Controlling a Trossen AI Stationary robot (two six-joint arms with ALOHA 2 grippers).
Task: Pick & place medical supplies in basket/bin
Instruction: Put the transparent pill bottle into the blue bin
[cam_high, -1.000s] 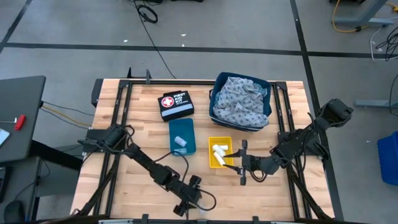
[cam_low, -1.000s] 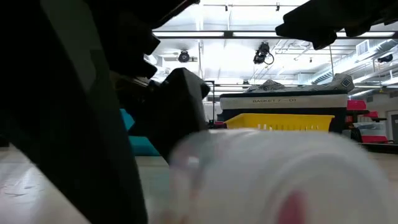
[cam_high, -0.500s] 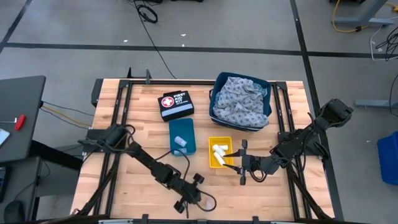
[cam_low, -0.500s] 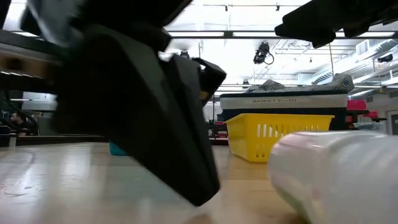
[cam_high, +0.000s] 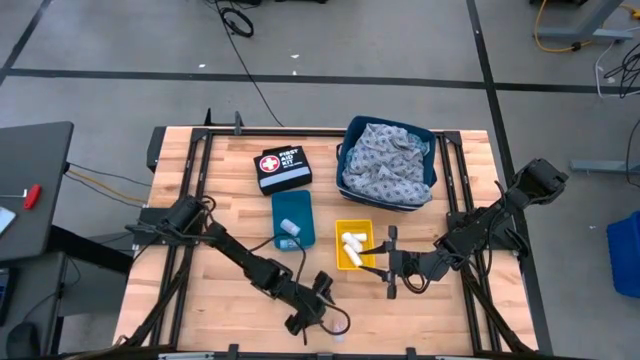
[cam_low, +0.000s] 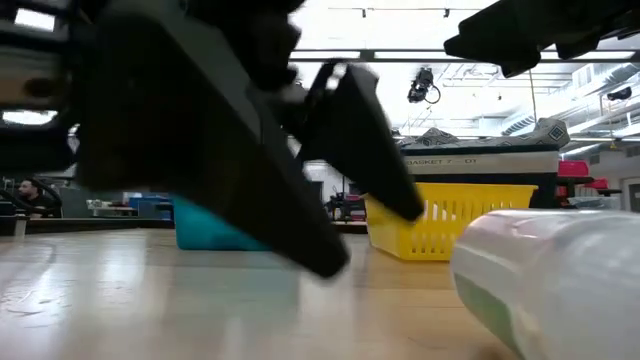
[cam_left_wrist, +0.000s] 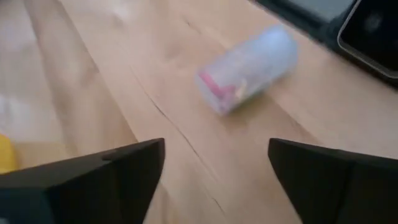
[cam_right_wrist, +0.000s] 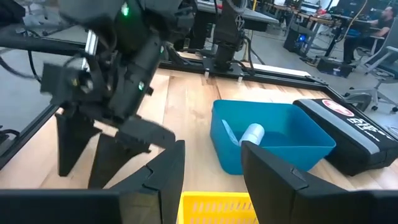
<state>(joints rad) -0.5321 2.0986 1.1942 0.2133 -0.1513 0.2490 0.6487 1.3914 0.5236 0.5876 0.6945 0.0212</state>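
- At the bottom centre of the high view, our left gripper (cam_high: 312, 305) hovers with fingers spread wide, empty.
- The gauze roll (cam_left_wrist: 247, 68) lies just ahead, long axis slanting across the gap.
- Our right gripper (cam_high: 389, 262), open too, waits farther away, beside the yellow basket (cam_high: 354, 229).

I work in a robotics lab or workshop hall: my wooden table (cam_high: 230, 210) sits in a black metal frame on a grey concrete floor (cam_high: 120, 50) marked with dark tape lines, with cables (cam_high: 240, 20) trailing across it. Beyond the table I see rows of workbenches (cam_right_wrist: 311, 15), office chairs (cam_right_wrist: 379, 59) and a seated person (cam_right_wrist: 367, 18). Overhead run bright ceiling lights (cam_low: 400, 30) and exposed ducts.
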